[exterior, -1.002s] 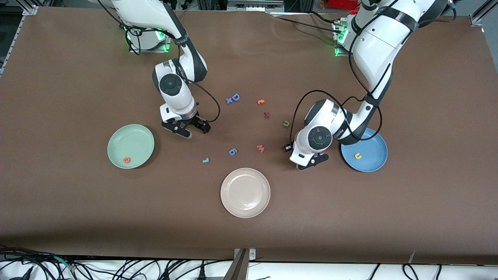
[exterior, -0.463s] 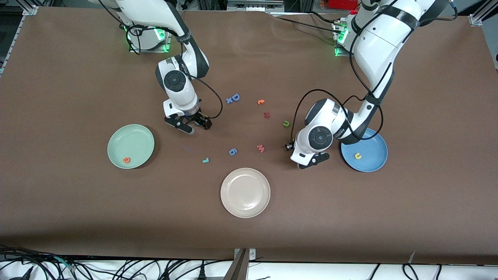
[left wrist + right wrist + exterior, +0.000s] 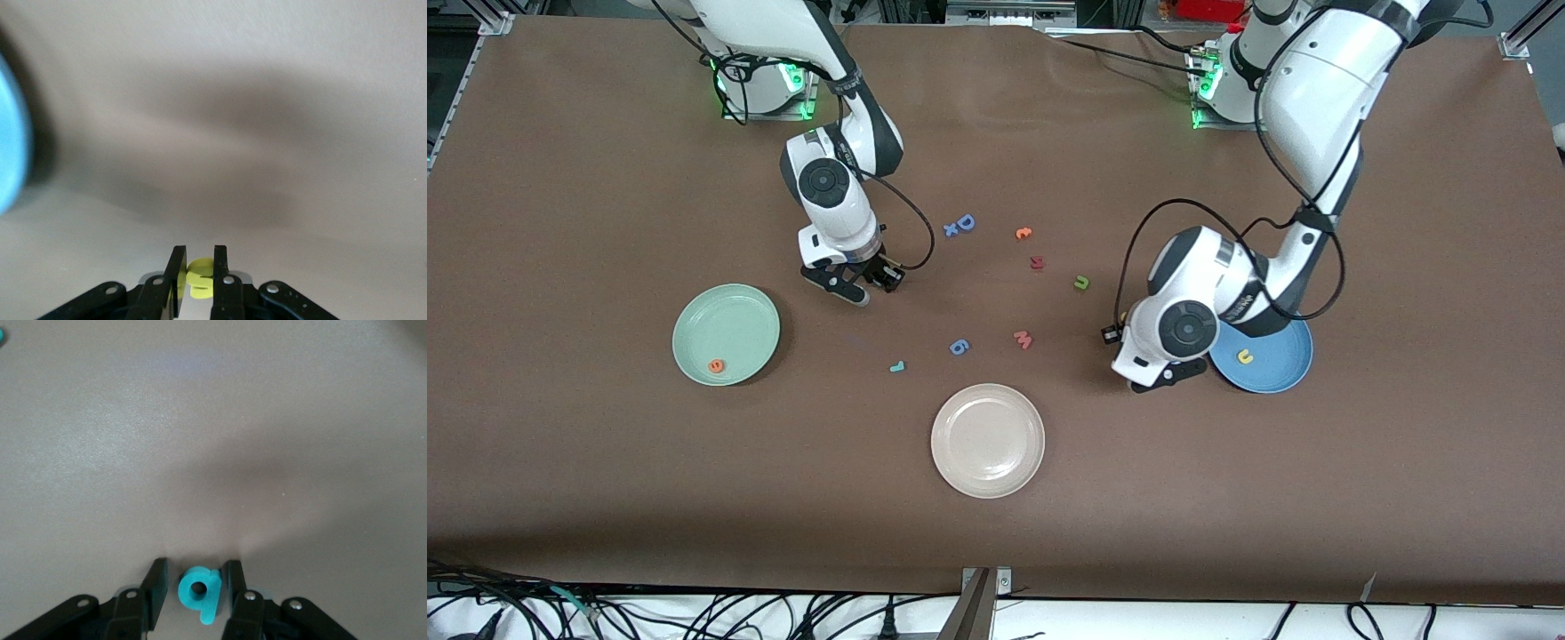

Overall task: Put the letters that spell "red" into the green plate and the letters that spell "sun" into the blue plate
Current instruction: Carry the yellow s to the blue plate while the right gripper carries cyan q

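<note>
Left tool (image 3: 195,277) is pinching the light, squashy yellow foam letter (image 3: 199,277) edge-on; right tool (image 3: 194,590) is narrowing around the teal foam "d" (image 3: 199,591), flanks best.

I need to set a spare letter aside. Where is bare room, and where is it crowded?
Bare: the cream-white plate and the table between it and the green plate. Crowded: the loose letters between the right gripper and left gripper, from the blue "D" to the pink "w".
</note>
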Action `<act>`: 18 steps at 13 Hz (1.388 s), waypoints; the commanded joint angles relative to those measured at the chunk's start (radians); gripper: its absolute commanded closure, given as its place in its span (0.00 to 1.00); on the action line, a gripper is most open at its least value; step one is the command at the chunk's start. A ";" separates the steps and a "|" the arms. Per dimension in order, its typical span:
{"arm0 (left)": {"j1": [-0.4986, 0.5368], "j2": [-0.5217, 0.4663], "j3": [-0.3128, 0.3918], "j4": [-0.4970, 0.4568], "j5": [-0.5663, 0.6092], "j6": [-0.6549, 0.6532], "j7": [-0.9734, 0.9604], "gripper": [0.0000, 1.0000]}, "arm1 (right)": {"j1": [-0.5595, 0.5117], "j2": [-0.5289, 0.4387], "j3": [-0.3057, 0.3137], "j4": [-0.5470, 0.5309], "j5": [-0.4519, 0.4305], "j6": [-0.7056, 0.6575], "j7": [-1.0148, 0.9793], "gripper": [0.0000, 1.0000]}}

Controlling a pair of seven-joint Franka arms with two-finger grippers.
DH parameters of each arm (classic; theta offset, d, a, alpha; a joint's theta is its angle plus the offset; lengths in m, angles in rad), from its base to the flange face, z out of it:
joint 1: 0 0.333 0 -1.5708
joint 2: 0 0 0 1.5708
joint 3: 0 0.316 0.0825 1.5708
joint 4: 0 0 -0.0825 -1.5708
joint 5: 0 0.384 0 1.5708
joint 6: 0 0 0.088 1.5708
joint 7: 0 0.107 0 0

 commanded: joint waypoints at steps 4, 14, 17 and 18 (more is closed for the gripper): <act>0.163 -0.026 0.006 -0.007 0.006 -0.092 0.445 0.87 | 0.008 -0.009 -0.001 -0.026 0.011 0.006 0.008 0.78; 0.286 0.023 0.006 -0.030 0.121 -0.083 0.668 0.00 | 0.001 -0.012 -0.188 0.221 0.008 -0.406 -0.325 0.83; 0.275 0.011 -0.003 -0.028 0.121 -0.092 0.657 0.00 | 0.000 -0.009 -0.295 0.223 0.008 -0.429 -0.551 0.83; 0.273 -0.003 -0.007 -0.030 0.119 -0.102 0.657 0.00 | -0.002 -0.008 -0.329 0.221 0.008 -0.431 -0.625 0.83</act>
